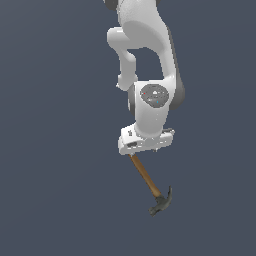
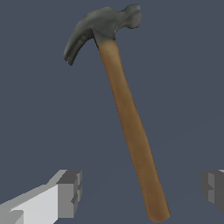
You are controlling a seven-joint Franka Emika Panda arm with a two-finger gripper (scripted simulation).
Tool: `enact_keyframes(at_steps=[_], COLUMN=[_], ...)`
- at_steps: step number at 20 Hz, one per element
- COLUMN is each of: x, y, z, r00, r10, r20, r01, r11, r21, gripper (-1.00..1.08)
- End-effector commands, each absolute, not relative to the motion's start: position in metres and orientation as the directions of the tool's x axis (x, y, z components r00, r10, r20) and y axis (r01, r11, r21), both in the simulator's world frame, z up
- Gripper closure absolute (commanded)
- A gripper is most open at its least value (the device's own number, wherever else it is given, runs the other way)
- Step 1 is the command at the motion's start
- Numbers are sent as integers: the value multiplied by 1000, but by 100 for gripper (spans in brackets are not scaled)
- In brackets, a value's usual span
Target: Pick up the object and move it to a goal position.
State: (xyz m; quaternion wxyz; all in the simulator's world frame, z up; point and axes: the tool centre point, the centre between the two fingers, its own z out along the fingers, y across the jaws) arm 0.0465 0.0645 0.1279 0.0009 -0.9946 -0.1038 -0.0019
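The object, a claw hammer (image 1: 146,177) with a brown wooden handle and a dark grey head (image 1: 162,202), lies on the dark flat floor. In the exterior view my white gripper (image 1: 141,150) sits over the free end of the handle and covers it. The wrist view shows the hammer (image 2: 127,113) lengthwise, its head (image 2: 103,24) far from me. My gripper (image 2: 141,191) is open, with one grey fingertip (image 2: 70,194) on each side of the handle's end part. A wide gap remains on both sides, and neither pad touches the wood.
The plain dark grey-blue floor (image 1: 50,175) spreads all around. My white arm (image 1: 145,45) comes down from the top of the exterior view. No other object shows.
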Motion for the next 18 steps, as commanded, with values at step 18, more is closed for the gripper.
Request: enact_keyframes(at_steps=[18], x=[83], y=[88], z=[67], r00=[936], r10=[351], r20=[-1], r01=[351], r11=[-936], r21=[0], gripper=[-92])
